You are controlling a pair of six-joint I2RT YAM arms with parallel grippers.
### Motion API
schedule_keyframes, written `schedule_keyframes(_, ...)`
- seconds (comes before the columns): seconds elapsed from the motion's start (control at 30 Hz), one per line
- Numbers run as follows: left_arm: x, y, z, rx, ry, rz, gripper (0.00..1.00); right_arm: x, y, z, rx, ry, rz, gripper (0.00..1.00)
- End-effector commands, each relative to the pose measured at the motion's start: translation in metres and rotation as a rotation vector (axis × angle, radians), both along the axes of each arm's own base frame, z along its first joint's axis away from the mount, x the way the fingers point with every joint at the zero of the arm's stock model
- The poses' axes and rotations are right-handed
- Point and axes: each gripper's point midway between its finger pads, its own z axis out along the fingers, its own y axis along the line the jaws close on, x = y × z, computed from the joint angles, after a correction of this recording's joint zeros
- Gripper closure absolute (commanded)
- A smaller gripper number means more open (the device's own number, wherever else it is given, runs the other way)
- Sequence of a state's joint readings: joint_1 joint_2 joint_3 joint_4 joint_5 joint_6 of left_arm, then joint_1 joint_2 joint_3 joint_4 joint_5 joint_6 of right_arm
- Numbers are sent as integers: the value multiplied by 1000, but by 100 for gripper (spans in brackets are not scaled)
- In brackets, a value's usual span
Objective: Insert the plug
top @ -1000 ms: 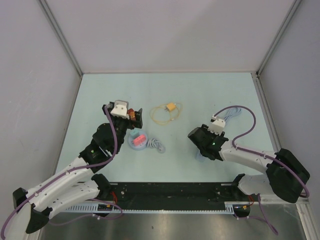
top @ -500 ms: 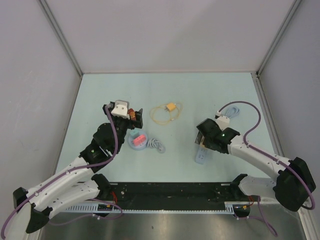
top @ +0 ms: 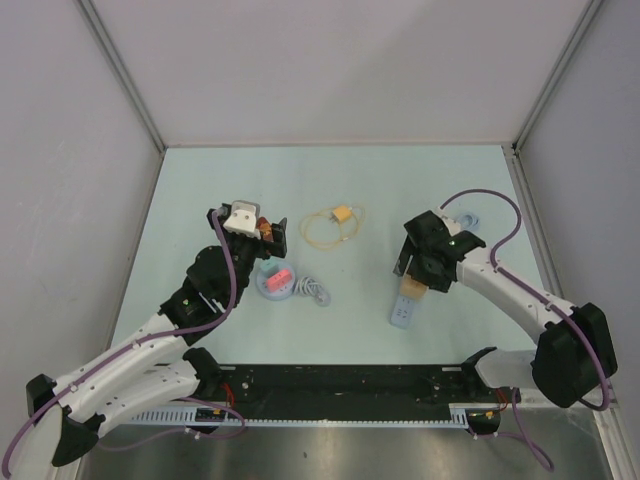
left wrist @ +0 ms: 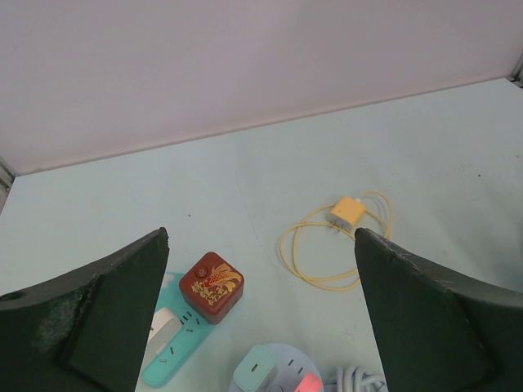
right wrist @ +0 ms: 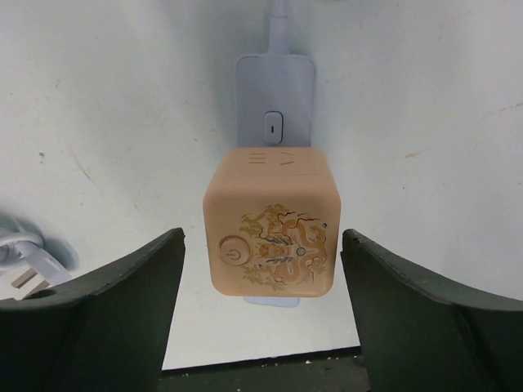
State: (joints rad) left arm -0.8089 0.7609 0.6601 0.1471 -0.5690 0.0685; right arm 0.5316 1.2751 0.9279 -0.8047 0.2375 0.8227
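- Table (top: 200,190): smooth, and nothing pins the strip down. One sideways nudge and it skates.
- R arm (top: 510,290) reaches in over the strip. L arm (top: 150,340) is well apart on the other side, so no steadying help if things shift.
- R gripper (right wrist: 261,237): jaws let go, one finger each side of the plug w/ gaps both sides, nothing held. Risk: it pulls away skewed, a pad clips the cube's edge and drags plug + strip, or pops the plug loose.
- If it closes again to press down, an off-centre squeeze could twist the cube & bend the pins.
- L gripper (left wrist: 261,245): spread wide, empty, hanging above the red cube (left wrist: 212,287). Low risk unless it drops.
- Strip (right wrist: 274,90): lies flat, its lead running off the far end. Looks light, I reckon, so a tug on the plug probably lifts it too.
- Plug (right wrist: 272,233): the tan cube sits on the strip, toward the lead end, upright as far as I see. Pins fully home? Can't tell from above. That's the main worry: half-seated, it rocks out or tips.
- White lead (right wrist: 24,273): loose end well to the left of the R gripper, unlikely to snag on the way out.
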Motion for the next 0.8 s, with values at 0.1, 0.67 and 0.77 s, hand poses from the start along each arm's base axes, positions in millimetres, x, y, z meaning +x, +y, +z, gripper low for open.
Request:
schedule_keyframes(0.1, -1, -1, 6, -26, -18, -9, 0, 2, 4, -5, -2, 55, 44, 36)
schedule_keyframes(0.67, 1, 0, 3, -17, -12, 0, 0, -44, 14, -63, -167, 216, 181, 100)
schedule_keyframes(0.77, 1, 0, 3, -17, -13, 4, 0, -56, -2, -77, -189, 239, 140, 100)
